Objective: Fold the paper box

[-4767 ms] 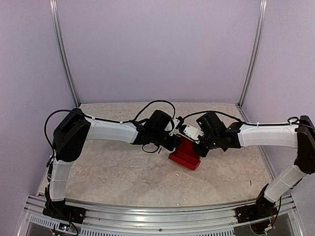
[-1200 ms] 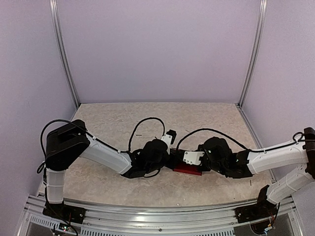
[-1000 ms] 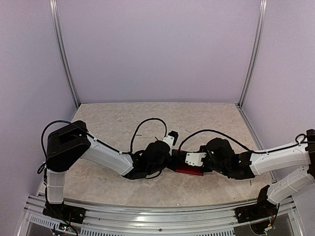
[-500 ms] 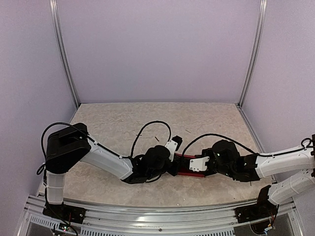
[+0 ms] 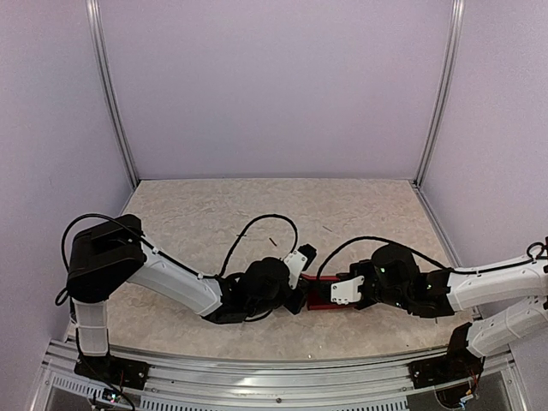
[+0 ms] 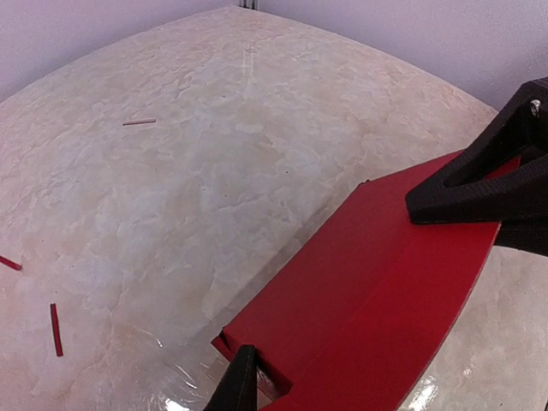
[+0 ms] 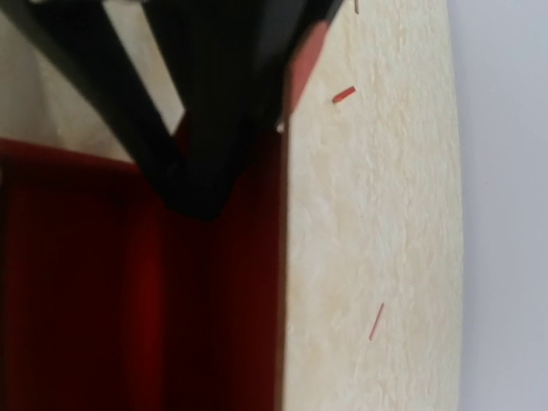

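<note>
The paper box (image 6: 377, 291) is an open red box with raised walls on the mottled table, and in the top view only a red strip (image 5: 318, 293) shows between the two wrists. One fingertip (image 6: 241, 384) of my left gripper (image 5: 296, 298) touches the small notched flap at the box's near corner; its other finger is out of view. My right gripper (image 6: 419, 204) is shut and its black fingers pinch the wall at the far end of the box (image 7: 128, 291), as the right wrist view also shows (image 7: 201, 205).
Thin red scraps lie on the table: one (image 6: 139, 122) far off, one (image 6: 56, 330) near the left wrist, two (image 7: 343, 94) (image 7: 375, 321) left of the box. The table's edge (image 7: 454, 214) meets the lilac wall. Both forearms lie low near the front rail (image 5: 274, 364).
Both wrists have drifted toward the front of the table, pulling the red box nearer. The box looks flatter and shows less between the two grippers.
</note>
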Tool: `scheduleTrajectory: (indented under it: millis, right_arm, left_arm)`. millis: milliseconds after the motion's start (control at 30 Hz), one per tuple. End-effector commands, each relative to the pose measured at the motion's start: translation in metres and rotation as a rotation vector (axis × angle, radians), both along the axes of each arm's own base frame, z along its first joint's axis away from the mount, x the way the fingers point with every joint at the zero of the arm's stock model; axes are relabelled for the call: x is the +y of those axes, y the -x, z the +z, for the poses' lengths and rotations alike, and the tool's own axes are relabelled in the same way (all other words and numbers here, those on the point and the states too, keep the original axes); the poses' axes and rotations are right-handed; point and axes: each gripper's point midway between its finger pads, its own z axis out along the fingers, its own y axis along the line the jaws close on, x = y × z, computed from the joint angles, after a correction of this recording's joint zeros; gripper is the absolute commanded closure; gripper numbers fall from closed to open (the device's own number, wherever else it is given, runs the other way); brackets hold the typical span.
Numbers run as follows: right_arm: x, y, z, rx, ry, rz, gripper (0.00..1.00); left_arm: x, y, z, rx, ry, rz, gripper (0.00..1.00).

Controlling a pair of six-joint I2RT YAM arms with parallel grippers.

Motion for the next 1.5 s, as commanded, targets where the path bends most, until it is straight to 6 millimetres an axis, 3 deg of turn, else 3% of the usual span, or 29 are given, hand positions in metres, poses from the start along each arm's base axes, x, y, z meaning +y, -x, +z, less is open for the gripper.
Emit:
scheduleTrajectory:
  millis: [0,233,467,800,900,1167,1467]
  right_arm:
    - [0.011,0.009,-0.012,0.079,-0.009,0.040,1.00]
    - [0.009,0.001,-0.011,0.076,-0.032,-0.011,1.00]
    - [0.012,-0.004,-0.007,0.080,-0.047,-0.038,1.00]
    - [0.013,-0.004,-0.004,0.103,-0.076,-0.046,1.00]
    - [0.013,-0.004,-0.004,0.116,-0.085,-0.055,1.00]
    - [0.009,-0.011,0.009,0.080,-0.128,-0.087,1.00]
    - [0.004,-0.018,0.013,0.083,-0.146,-0.110,1.00]
  left_arm:
    - [-0.037,0.075,-0.003,0.101,0.021,-0.236,0.85]
    - [-0.034,0.068,0.001,0.153,0.005,-0.180,0.95]
    - [-0.044,0.078,-0.004,0.202,-0.010,-0.246,0.84]
    - [-0.057,0.102,0.003,0.208,0.053,-0.430,0.84]
    - [-0.063,0.104,0.007,0.224,0.075,-0.471,0.88]
    - [-0.058,0.116,0.026,0.277,0.167,-0.569,0.91]
    - [-0.039,0.110,0.009,0.280,0.128,-0.545,0.74]
